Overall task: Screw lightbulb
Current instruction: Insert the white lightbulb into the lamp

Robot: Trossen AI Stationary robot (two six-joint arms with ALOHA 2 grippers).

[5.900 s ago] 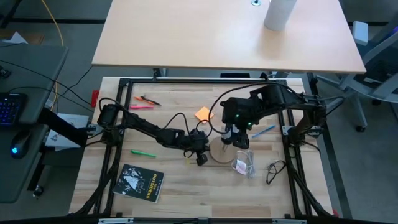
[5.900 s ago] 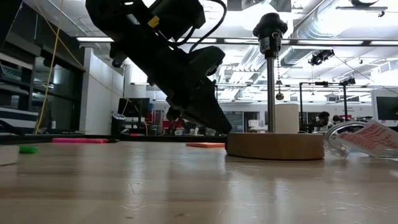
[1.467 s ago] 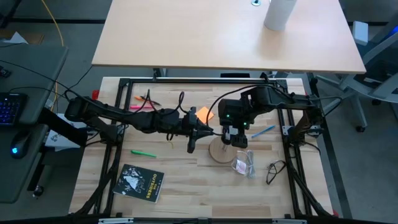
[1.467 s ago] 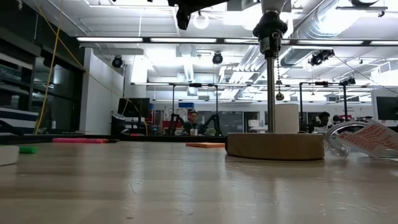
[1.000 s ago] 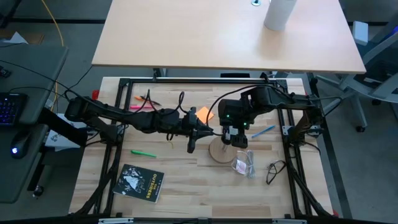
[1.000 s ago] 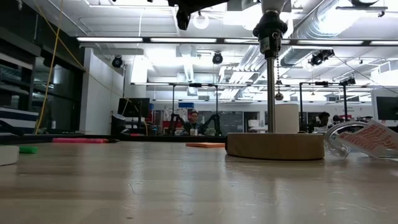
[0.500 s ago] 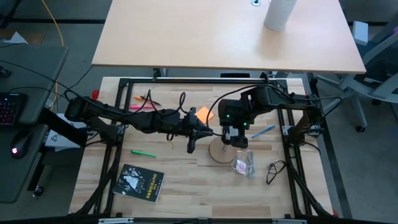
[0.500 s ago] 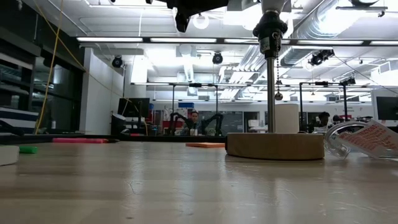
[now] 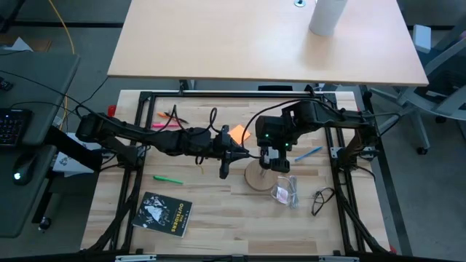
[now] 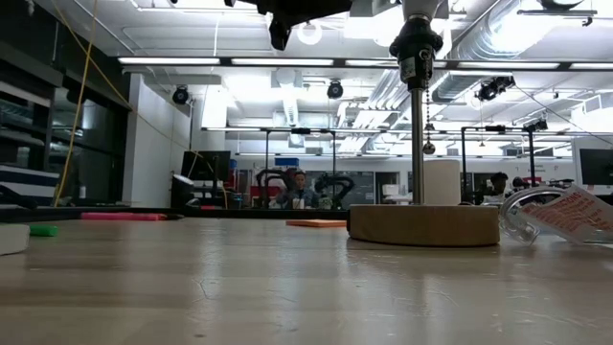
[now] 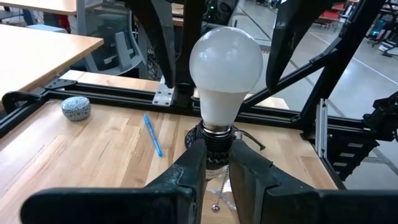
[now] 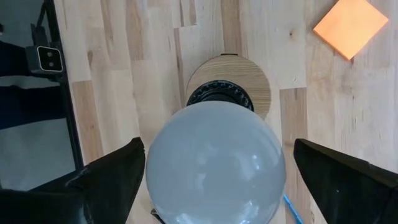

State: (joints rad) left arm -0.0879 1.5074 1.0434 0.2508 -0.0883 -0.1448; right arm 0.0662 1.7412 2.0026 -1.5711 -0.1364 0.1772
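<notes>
1. High view: the left arm reaches in from the table's left side, and the left gripper point(image 9: 225, 169) hangs just left of the disc point(image 9: 255, 180). The right gripper point(image 9: 271, 156) sits over the disc and hides the bulb. A note point(image 9: 238, 133) lies behind them and a packet point(image 9: 285, 193) lies just in front of the disc.

2. Low view: the disc point(image 10: 423, 225) rests flat on the table. A thin pole rises from it to a black socket point(image 10: 417, 43) near the upper edge. A dark gripper tip point(image 10: 281, 34) hangs high up, well apart from the socket. By the high view it is the left one. The packet point(image 10: 560, 216) lies just beside the disc.

3. Left wrist view: the bulb point(image 11: 226, 62) stands upright with its base in the socket point(image 11: 211, 138). The left gripper point(image 11: 214, 158) has its fingers point(image 11: 180, 180) nearly together, with only a narrow slit between them and nothing in it. The socket shows beyond that slit. A blue pen point(image 11: 152, 134) and a speckled stone point(image 11: 76, 107) lie on the table farther off.

4. Right wrist view: seen straight down, the bulb point(image 12: 214, 165) sits on the socket point(image 12: 219, 94) above the disc point(image 12: 255, 78). The right gripper point(image 12: 217, 174) is spread wide. Its fingers point(image 12: 106, 180) stand on either side of the globe and clear of the glass. The note point(image 12: 351, 25) lies apart on the wood.
</notes>
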